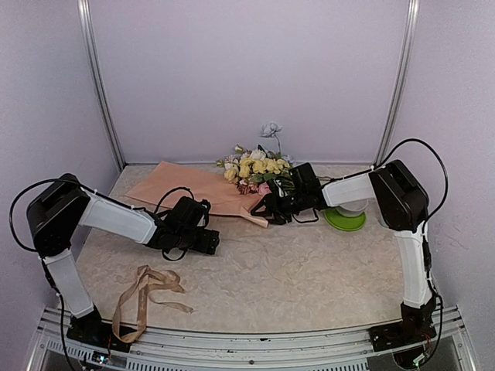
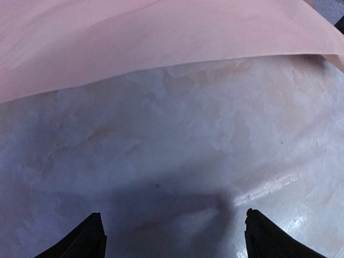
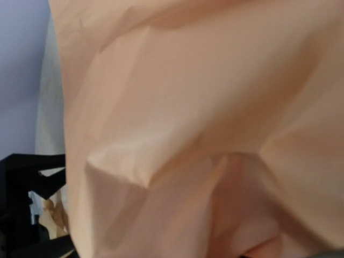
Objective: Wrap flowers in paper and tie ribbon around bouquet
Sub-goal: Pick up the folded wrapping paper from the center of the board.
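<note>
Wrapping step. Large peach-pink paper sheet (image 1: 182, 189) lies on desk (image 1: 309, 270), yellow-pink-white flower bunch (image 1: 259, 166) on its right end. At near paper corner, right claw (image 1: 267, 209): we cannot tell grip. Wide-open left claw (image 2: 174, 236) holds nothing. Next likely needs paper folded over stems.

Peach-pink paper (image 1: 182, 188), yellow, pink and white flowers (image 1: 259, 170) with green leaves, beige-tan ribbon (image 1: 143, 297), lime-green plate (image 1: 345, 222), cream tabletop (image 1: 309, 270) with faint marbling, pale lilac walls (image 1: 247, 69)

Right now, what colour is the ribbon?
Beige-tan; the ribbon shows best in the top external view.
</note>
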Controlling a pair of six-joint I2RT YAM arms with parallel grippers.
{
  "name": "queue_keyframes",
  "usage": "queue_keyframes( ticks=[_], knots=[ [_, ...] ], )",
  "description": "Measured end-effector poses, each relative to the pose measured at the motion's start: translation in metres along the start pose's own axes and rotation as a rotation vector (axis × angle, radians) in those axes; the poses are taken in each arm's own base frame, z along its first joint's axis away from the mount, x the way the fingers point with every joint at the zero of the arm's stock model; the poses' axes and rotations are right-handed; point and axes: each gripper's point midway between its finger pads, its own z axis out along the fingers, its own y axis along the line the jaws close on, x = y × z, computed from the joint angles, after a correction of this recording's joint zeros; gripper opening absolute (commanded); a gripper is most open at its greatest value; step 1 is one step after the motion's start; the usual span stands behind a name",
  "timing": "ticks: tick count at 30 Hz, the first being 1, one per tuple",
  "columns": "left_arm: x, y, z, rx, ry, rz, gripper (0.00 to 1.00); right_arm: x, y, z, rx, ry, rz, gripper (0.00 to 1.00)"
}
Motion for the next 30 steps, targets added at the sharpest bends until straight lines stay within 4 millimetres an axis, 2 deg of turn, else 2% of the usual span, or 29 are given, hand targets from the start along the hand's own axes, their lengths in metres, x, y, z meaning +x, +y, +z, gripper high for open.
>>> queue_keyframes(
  ticks=[3,7,11,16,18,20,22,26,27,28,29,30],
  knots=[
    [-0.012,-0.004,0.003,0.012,-0.026,0.009,0.88,-0.004,0.004,0.002,-0.023,-0.005,0.017,0.23],
    [-0.017,-0.004,0.004,0.032,-0.037,0.005,0.87,-0.009,0.012,0.001,-0.059,-0.018,0.032,0.00],
    [-0.020,0.006,0.005,0.040,-0.041,-0.022,0.87,-0.011,0.018,0.001,-0.083,-0.025,0.035,0.00],
    [-0.014,0.025,0.003,0.029,-0.031,-0.058,0.87,-0.006,0.022,0.004,-0.093,-0.013,0.026,0.00],
    [-0.015,0.029,-0.002,0.032,-0.031,-0.074,0.87,-0.002,0.024,0.006,-0.084,-0.005,0.013,0.00],
    [-0.019,0.032,-0.016,0.035,-0.050,-0.091,0.87,0.005,0.027,0.006,-0.056,0.007,-0.010,0.00],
    [-0.030,0.035,-0.039,0.044,-0.095,-0.122,0.86,0.013,0.039,0.002,-0.024,0.019,-0.054,0.00],
    [-0.061,0.050,-0.080,0.046,-0.210,-0.208,0.86,0.032,0.087,-0.019,0.004,0.025,-0.192,0.00],
    [-0.062,0.054,-0.084,0.042,-0.223,-0.227,0.86,0.038,0.103,-0.028,0.003,0.024,-0.236,0.00],
    [-0.058,0.060,-0.086,0.033,-0.227,-0.251,0.86,0.044,0.128,-0.043,-0.006,0.016,-0.300,0.00],
    [-0.052,0.064,-0.087,0.026,-0.221,-0.268,0.86,0.045,0.133,-0.047,-0.006,0.010,-0.314,0.00],
    [-0.041,0.067,-0.086,0.019,-0.206,-0.283,0.86,0.049,0.151,-0.058,-0.017,0.001,-0.364,0.00]
  ],
)
